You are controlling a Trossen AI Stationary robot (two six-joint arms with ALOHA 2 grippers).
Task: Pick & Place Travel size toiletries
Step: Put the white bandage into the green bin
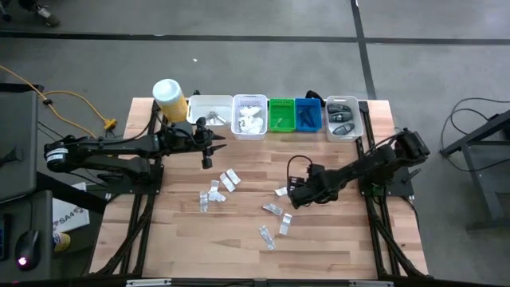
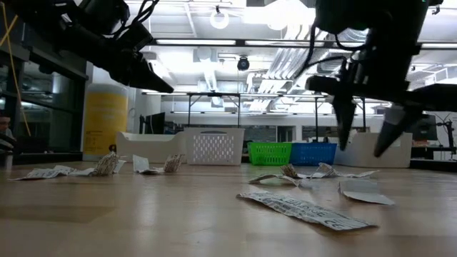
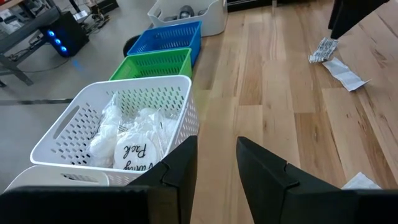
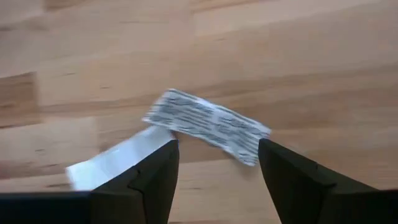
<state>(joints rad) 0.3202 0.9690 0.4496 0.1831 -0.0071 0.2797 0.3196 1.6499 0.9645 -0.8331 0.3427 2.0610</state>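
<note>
Sachet (image 4: pixel 208 126) flat on table (image 1: pixel 335 247) under spread right gripper (image 4: pixel 217 163), likely light, thin, slippery, best pinched across narrow middle; left gripper (image 3: pixel 216 163) parted, empty, near white basket (image 3: pixel 74 124).

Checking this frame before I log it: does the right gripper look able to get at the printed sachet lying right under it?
Probably yes. The right gripper hangs open just above the printed sachet, its fingers near the sachet's two ends. A second, plain sachet touches it on one side and might get caught too.
</note>
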